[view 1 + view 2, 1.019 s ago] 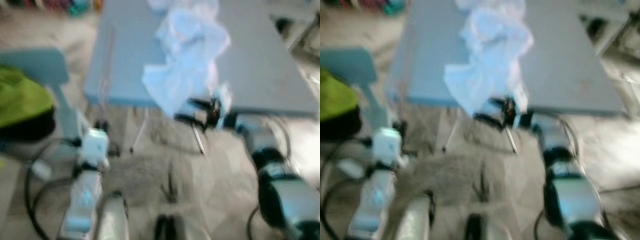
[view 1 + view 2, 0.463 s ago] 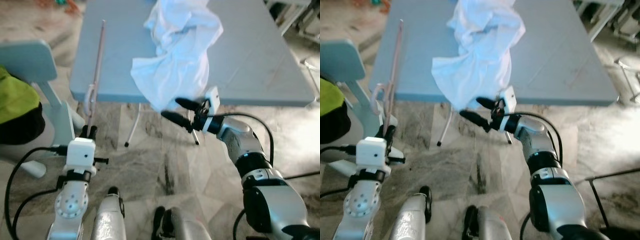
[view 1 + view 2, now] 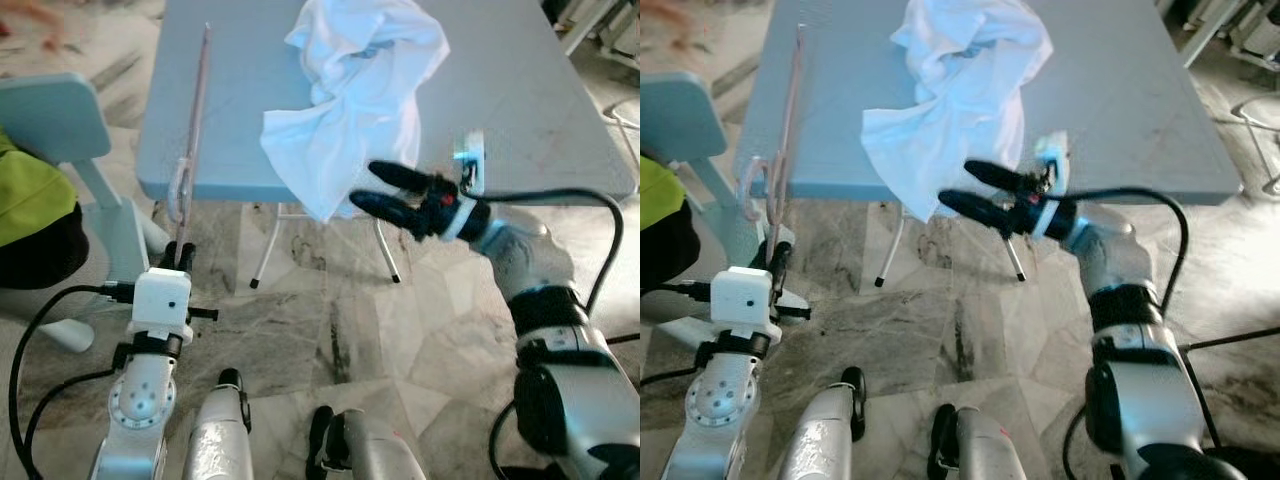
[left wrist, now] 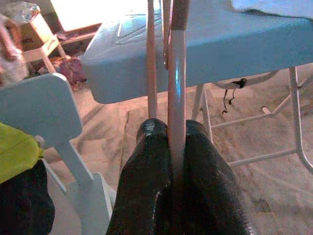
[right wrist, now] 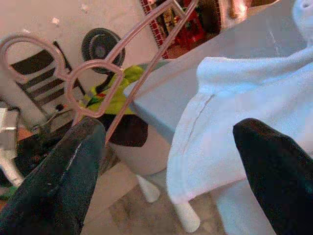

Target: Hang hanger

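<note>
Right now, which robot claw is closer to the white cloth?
The right. The right claw, open, hovers just before the white cloth hanging over the table's edge. The left claw is off to the side, shut on the pink hanger.

A grey-blue folding surface [image 3: 540, 90] stands on thin white metal legs [image 3: 264, 250] over a marbled stone floor [image 3: 340, 330]. A crumpled white garment [image 3: 355, 90] lies on it, bunched near the far middle, and one corner droops over the near edge. Along the robot's left side of the top reaches part of a pink hanger [image 3: 198, 110], its near end held in the left claw.
</note>
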Tool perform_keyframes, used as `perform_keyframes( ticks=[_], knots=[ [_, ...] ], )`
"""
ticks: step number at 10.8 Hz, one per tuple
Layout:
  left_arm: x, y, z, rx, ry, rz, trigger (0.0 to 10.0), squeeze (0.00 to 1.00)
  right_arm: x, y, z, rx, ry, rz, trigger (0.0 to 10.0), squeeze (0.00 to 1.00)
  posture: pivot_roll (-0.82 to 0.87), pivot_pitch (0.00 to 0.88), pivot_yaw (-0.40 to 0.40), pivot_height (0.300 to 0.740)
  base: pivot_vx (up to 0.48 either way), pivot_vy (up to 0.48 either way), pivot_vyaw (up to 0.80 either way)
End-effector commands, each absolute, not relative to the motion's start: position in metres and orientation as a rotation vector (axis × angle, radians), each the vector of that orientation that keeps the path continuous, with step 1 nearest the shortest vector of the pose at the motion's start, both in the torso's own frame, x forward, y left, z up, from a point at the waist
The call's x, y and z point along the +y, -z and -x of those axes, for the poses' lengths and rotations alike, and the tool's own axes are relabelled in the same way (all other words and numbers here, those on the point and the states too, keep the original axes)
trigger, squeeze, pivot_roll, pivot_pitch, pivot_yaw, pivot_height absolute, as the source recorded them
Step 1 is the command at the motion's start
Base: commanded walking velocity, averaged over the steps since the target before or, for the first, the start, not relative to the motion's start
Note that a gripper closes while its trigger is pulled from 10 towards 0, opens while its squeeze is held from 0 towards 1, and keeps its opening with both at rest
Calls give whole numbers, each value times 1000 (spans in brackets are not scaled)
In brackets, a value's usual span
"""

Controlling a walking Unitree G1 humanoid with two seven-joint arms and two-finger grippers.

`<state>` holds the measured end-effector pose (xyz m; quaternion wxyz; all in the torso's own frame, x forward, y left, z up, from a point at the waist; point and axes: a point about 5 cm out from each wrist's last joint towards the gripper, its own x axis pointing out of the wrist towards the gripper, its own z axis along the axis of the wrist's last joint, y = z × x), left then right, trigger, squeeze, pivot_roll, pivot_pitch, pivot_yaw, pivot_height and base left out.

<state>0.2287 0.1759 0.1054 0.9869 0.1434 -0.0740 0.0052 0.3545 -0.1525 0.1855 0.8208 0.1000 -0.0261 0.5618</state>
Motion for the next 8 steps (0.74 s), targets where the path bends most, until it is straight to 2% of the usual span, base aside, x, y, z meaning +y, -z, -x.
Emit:
perform_keyframes(
  ticks=[1, 2, 5, 6, 8],
  knots=[
    [174, -94, -223, -74, 10, -287, 10000, 0, -144, -179, -354, -21, -1197, -185, 10000, 0, 222, 283, -140, 740, 0, 0, 0],
    [174, -92, -217, -59, 3, -284, 10000, 0, -118, -167, -356, 37, -1209, -125, 10000, 0, 229, 297, -152, 740, 0, 0, 0],
    [169, -89, -207, -44, -7, -272, 10000, 0, -81, -151, -368, 202, -1128, 69, 10000, 0, 231, 330, -185, 740, 0, 0, 0],
    [167, -87, -205, -34, -21, -264, 10000, 0, -67, -156, -377, 203, -1011, 150, 10000, 0, 231, 335, -200, 740, 0, 0, 0],
    [167, -87, -205, -33, -30, -260, 10000, 0, -54, -179, -381, 105, -1052, 41, 10000, 0, 232, 331, -209, 740, 0, 0, 0]
  ],
)
